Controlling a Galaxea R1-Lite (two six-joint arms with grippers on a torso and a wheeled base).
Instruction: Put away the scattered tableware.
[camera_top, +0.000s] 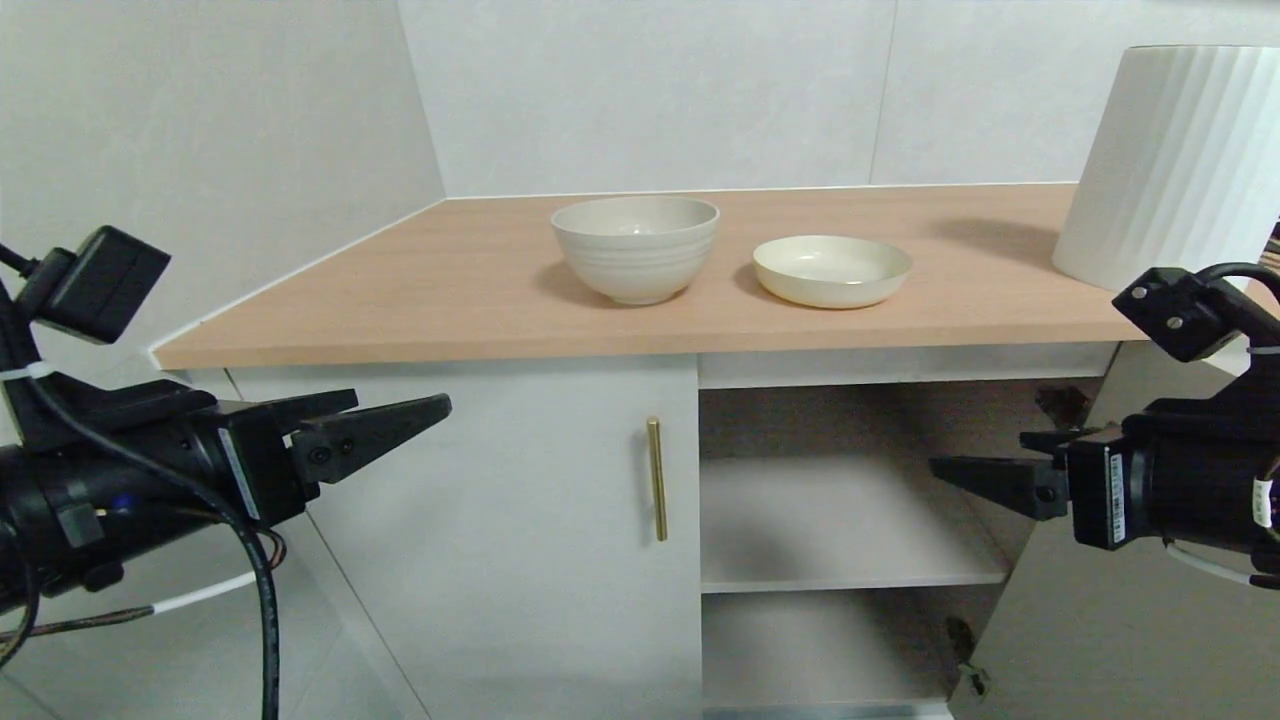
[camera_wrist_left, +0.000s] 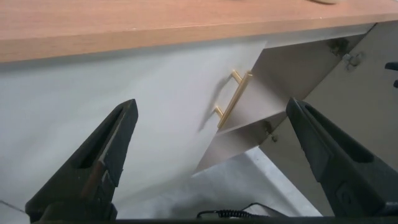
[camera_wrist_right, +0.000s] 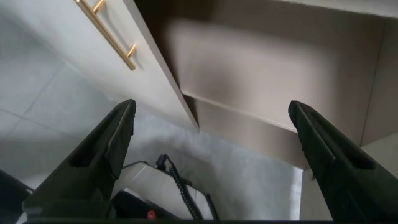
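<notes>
Two pieces of tableware sit out on the countertop (camera_top: 400, 300): a deep ribbed bowl (camera_top: 635, 248) on the left and a shallow dish (camera_top: 832, 270) just beside it on the right, not touching each other. My left gripper (camera_top: 400, 400) hangs low at the near left, in front of the closed cabinet door (camera_top: 480, 520), its fingers spread wide with nothing between them. My right gripper (camera_top: 977, 450) sits low at the near right, level with the open compartment, likewise spread and empty. The right-hand door (camera_top: 1050, 620) stands swung open, baring the shelf (camera_top: 850, 520) inside.

I judge the cabinet is ready and the first pick-up is the step in hand. The next move calls for raising an arm above the counter edge, probably my right toward the dish. Its low wall gives little purchase, so my fingers must straddle the rim squarely before I carry it down to the shelf.
</notes>
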